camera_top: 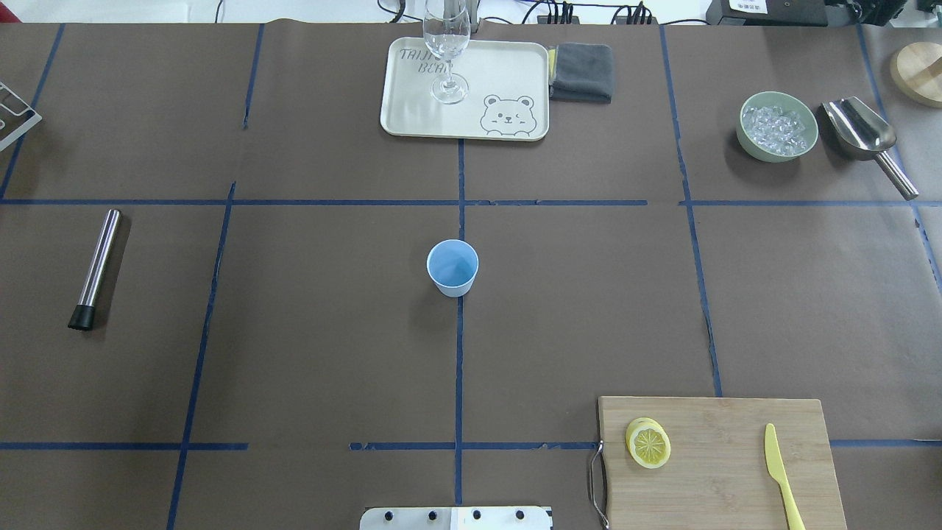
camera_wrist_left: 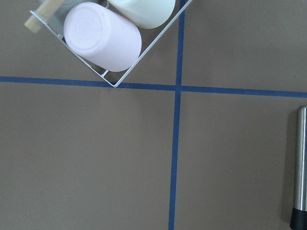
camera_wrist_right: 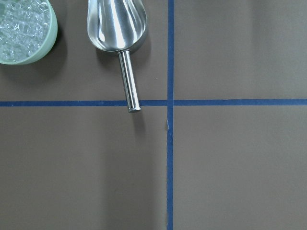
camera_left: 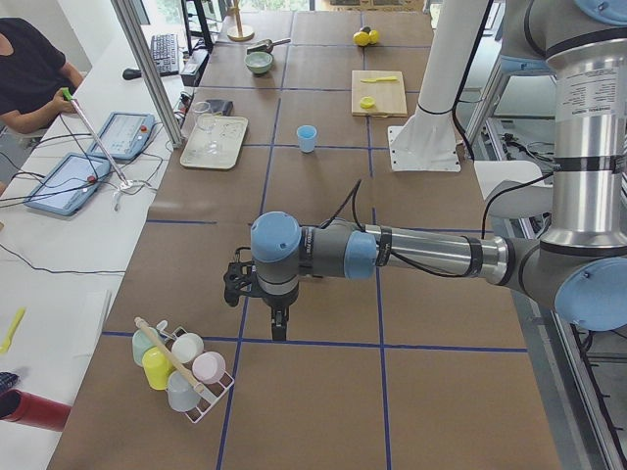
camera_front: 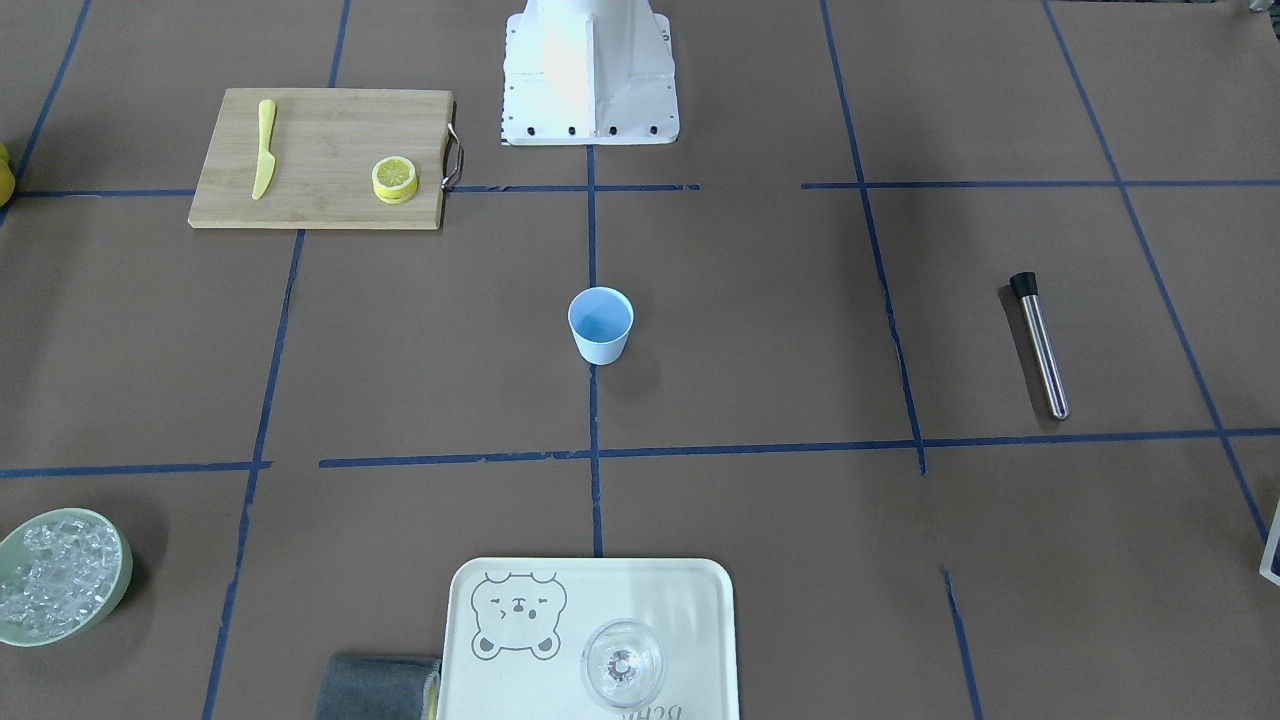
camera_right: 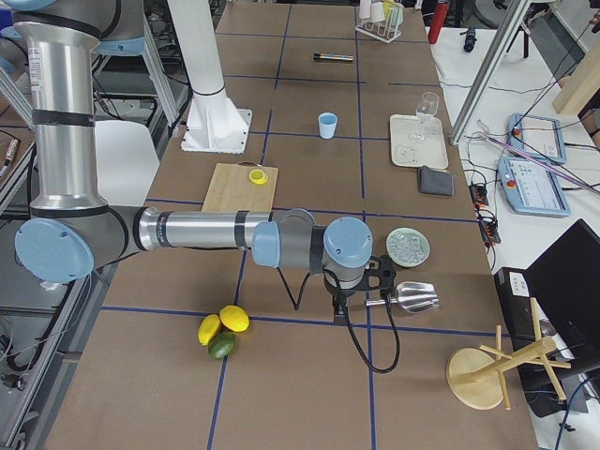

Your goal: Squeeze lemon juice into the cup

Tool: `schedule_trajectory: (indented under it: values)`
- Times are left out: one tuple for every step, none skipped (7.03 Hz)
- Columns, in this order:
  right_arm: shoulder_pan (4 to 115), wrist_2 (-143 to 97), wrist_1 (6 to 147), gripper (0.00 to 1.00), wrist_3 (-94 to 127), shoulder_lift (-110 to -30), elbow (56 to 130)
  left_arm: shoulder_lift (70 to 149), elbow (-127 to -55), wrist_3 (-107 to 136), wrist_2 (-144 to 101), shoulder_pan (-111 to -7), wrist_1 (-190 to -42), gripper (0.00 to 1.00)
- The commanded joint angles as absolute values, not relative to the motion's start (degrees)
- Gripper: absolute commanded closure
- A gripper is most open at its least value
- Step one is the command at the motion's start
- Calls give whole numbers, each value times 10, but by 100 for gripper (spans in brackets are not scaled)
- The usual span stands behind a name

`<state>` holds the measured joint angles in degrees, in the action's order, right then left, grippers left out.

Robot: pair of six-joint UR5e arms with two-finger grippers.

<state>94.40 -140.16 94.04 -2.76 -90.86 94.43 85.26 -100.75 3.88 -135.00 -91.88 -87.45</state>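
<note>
1. Tabletop (camera_top: 331,331): brown paper cover, matt, faintly creased, with blue tape lines.
2. The cup (camera_top: 452,269): light blue, matt and smooth, looks plastic.
3. Cutting board (camera_top: 728,456): pale wood with visible grain and a wire metal handle.
4. The lemon (camera_top: 648,443): yellow rind, slight sheen. Knife (camera_top: 781,471): smooth yellow plastic.
5. Scoop (camera_wrist_right: 116,21) under my right wrist: polished metal, mirror-bright.
6. Bowl (camera_top: 773,157): pale green, matt.
7. Glass (camera_top: 446,44): clear, glossy. Tray (camera_top: 412,110): cream, smooth. Cloth (camera_top: 581,71): grey, soft.
8. Rod (camera_top: 99,258): brushed metal with a black matt cap.
</note>
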Motion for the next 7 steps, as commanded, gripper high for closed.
schedule_trajectory:
  values:
    - [944, -1402, 940, 0, -29, -907, 947, 853, -1008, 39, -1350, -919, -877, 0]
    - [943, -1403, 940, 0, -26, -904, 947, 853, -1008, 39, -1350, -918, -881, 0]
    - [933, -1405, 929, 0, -27, -901, 948, 853, -1010, 40, -1350, -918, -881, 0]
    - [922, -1413, 887, 0, -17, -903, 972, 856, -1010, 40, -1351, -918, -882, 0]
    - [881, -1410, 886, 0, 29, -891, 1019, 857, -1011, 43, -1351, -918, -891, 0]
    - [858, -1395, 890, 0, 33, -856, 1037, 857, -1011, 45, -1351, -918, -902, 0]
    - [825, -1395, 884, 0, 43, -857, 1035, 860, -1012, 45, -1351, -918, -905, 0]
